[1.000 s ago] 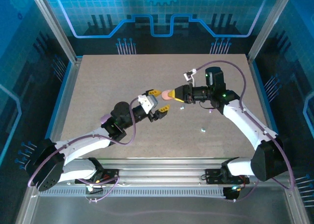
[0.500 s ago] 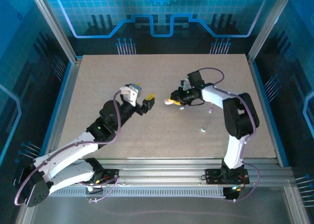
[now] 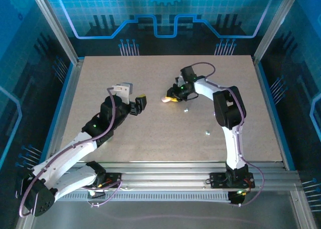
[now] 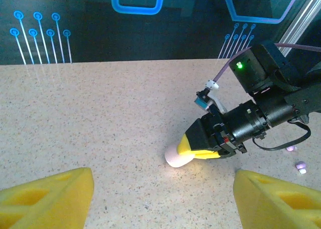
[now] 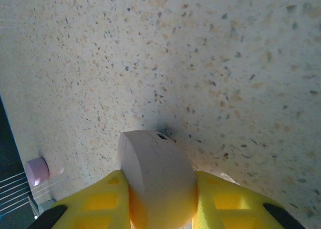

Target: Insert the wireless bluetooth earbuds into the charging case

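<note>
Top external, query: what changed?
Reply: My left claw [image 3: 140, 102] has pulled away leftward, jaws spread, empty. My right claw [image 3: 173, 97] keeps pinching the pale case [image 3: 166, 100], now down at the counter [image 3: 100, 73].
Query: Earbuds [image 3: 207, 133]?
Reply: Loose on the counter beside my right arm [image 3: 228, 113]; none inserted yet.

The table [image 3: 165, 133] has a pale speckled top. Behind it stands a dark blue wall [image 3: 160, 18] with bright circuit lines. Metal posts [image 3: 54, 25] rise at its far corners, and a metal rail [image 3: 170, 171] runs along the near edge.
</note>
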You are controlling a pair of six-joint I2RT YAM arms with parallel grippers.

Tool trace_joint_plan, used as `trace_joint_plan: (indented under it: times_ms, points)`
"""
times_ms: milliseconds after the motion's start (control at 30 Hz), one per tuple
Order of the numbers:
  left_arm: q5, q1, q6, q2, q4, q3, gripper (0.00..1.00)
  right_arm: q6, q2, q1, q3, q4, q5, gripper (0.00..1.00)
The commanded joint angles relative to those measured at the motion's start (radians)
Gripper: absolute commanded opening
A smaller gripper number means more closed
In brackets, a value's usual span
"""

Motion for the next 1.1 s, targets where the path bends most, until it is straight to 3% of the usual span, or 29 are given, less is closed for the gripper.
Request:
trace_joint_plan:
  times_ms: [0, 200, 533, 800, 1067]
  points:
    - [-0.020, 0.011, -0.060, -0.001, -0.047, 0.036, 0.75, -0.022, 0.024, 0.015, 0.024, -0.078, 0.030, 0.28]
    - [-0.020, 0.046, -0.131, 0.000, -0.153, 0.041, 0.76, -0.049, -0.013, 0.013, 0.011, -0.125, 0.090, 0.48]
    - [-0.074, 0.181, -0.406, 0.002, -0.406, 0.020, 0.81, -0.172, -0.151, 0.011, 0.043, -0.246, 0.193, 0.61]
    - [-0.126, 0.330, -0.654, -0.022, -0.642, -0.046, 0.87, -0.237, -0.476, 0.031, -0.153, -0.196, 0.169, 0.68]
    - [-0.178, 0.404, -0.744, -0.019, -0.804, -0.089, 0.90, -0.227, -0.739, 0.038, -0.427, -0.122, 0.123, 0.71]
